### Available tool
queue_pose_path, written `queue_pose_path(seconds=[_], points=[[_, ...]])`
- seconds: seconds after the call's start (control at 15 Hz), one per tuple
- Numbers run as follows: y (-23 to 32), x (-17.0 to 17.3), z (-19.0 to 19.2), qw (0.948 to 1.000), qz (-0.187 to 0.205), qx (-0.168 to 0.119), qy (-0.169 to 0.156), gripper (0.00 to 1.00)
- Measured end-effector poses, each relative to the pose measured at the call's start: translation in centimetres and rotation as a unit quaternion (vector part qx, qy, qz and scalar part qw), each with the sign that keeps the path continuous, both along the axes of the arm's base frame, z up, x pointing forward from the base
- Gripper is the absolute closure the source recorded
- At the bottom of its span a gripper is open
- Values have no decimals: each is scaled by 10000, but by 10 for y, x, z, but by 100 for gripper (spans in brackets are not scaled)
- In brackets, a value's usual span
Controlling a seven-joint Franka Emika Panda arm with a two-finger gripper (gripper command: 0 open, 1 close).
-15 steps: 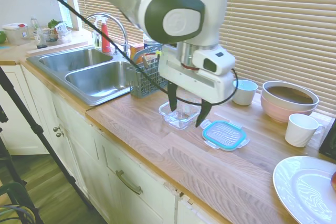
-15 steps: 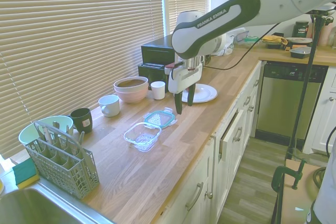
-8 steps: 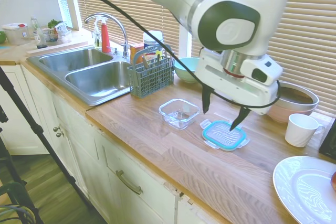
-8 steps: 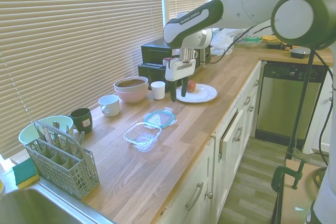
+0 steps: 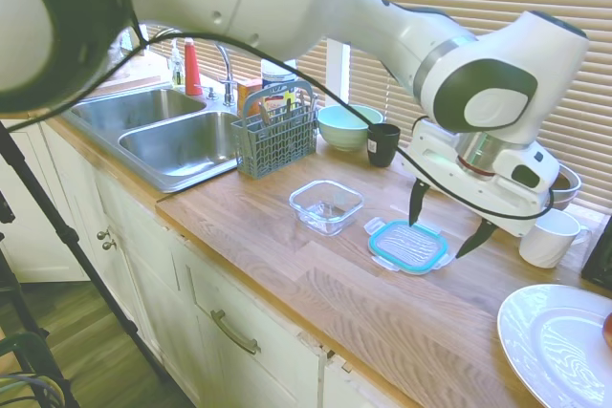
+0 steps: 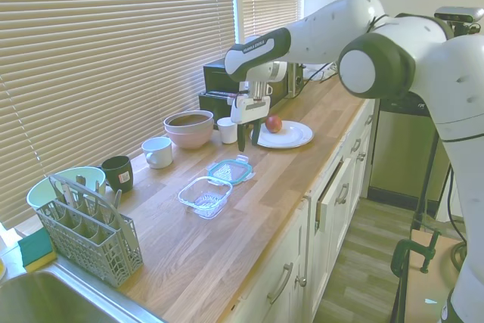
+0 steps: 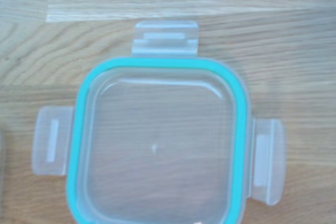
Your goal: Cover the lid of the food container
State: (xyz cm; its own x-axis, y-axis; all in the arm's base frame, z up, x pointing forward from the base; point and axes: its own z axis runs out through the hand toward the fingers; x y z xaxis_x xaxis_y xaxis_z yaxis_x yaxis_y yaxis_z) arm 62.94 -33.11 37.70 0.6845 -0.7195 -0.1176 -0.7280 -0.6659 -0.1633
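The lid (image 5: 409, 246) lies flat on the wooden counter, clear with a teal rim and snap tabs. It fills the wrist view (image 7: 157, 145). The food container (image 5: 326, 206), a small clear glass dish, stands uncovered just to the lid's left, a short gap apart. From the other side the container (image 6: 204, 196) is nearer the camera than the lid (image 6: 229, 171). My gripper (image 5: 443, 234) hangs open a little above the lid, fingers pointing down, holding nothing. In the second exterior view the gripper (image 6: 248, 141) is just behind the lid.
A white cup (image 5: 547, 236) and a white plate (image 5: 559, 346) are right of the lid. An apple (image 6: 274, 123) is on the plate. A black mug (image 5: 383, 144), mint bowl (image 5: 349, 126), cutlery basket (image 5: 275, 138) and sink (image 5: 182, 140) lie left. A pink bowl (image 6: 189, 128) is by the blinds.
The gripper has travelled from near the counter's front edge across to above the lid, staying open. Lid and container have not moved.
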Motion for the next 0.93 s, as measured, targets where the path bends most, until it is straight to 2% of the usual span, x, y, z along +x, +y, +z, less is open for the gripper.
queue_pose_path(seconds=[0.47, 0.73, 0.93], points=[[-1, 32, -25, 9998, 149, 92, 0, 0], [-2, 35, -48, 9996, 162, 176, 128, 0], [-2, 32, -48, 9993, 159, 285, 198, 0]])
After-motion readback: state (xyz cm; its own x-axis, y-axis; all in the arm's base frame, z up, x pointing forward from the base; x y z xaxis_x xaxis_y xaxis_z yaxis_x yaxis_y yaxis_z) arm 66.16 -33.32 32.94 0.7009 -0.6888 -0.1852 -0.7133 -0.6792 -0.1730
